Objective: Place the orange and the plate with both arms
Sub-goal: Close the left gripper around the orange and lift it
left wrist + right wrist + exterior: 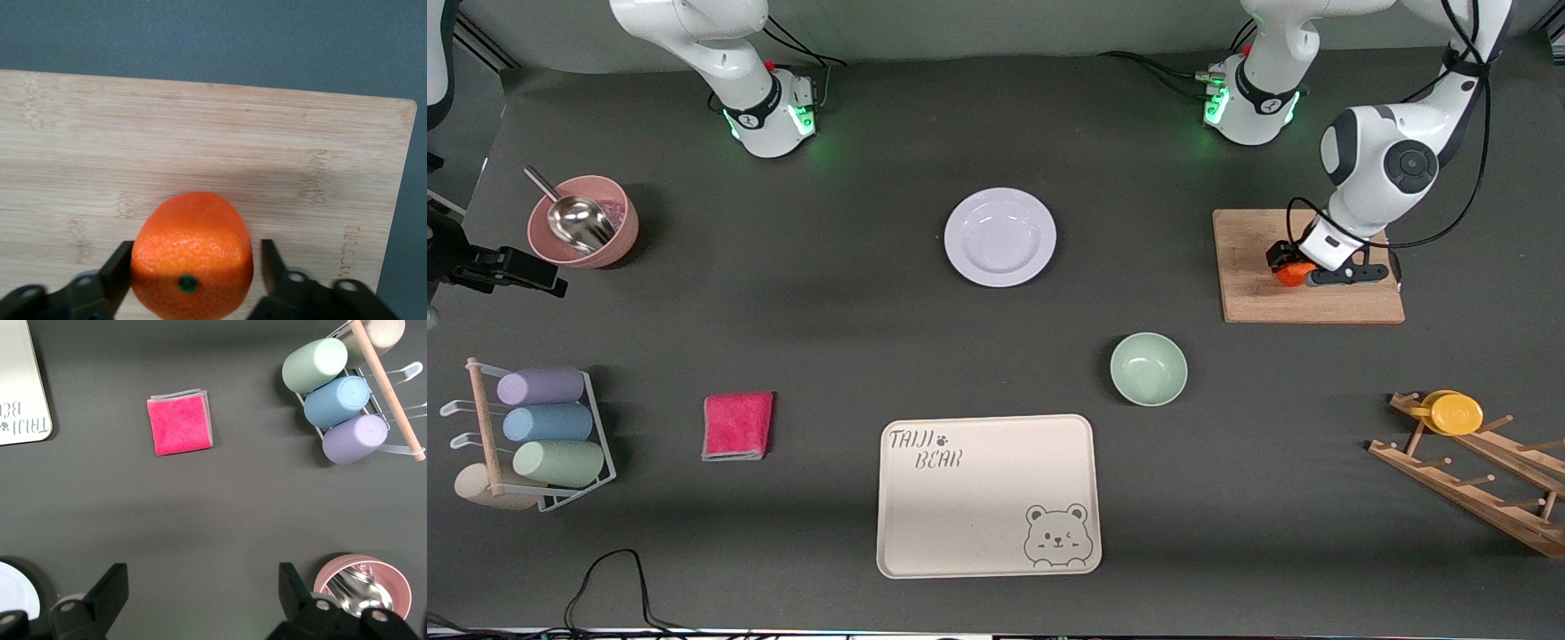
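Note:
The orange (pixel 1289 275) sits on a wooden cutting board (pixel 1254 298) at the left arm's end of the table. My left gripper (pixel 1296 269) is down on the board, open, with a finger on each side of the orange (pixel 192 257). One finger (pixel 120 267) touches the fruit; the other stands a little off it. The pale lavender plate (pixel 1000 236) lies on the table's middle, near the robots' bases. My right gripper (pixel 202 577) is open and empty, up over bare table; the plate's rim (pixel 13 590) shows at the edge of its view. This gripper is at the left edge of the front view.
A mint-green bowl (pixel 1148 368) and a cream bear tray (pixel 987 533) lie nearer the front camera than the plate. A pink cloth (pixel 737 426), a cup rack (pixel 543 427) and a pink bowl with a scoop (pixel 583 222) are at the right arm's end. A wooden rack holds a yellow mug (pixel 1456 413).

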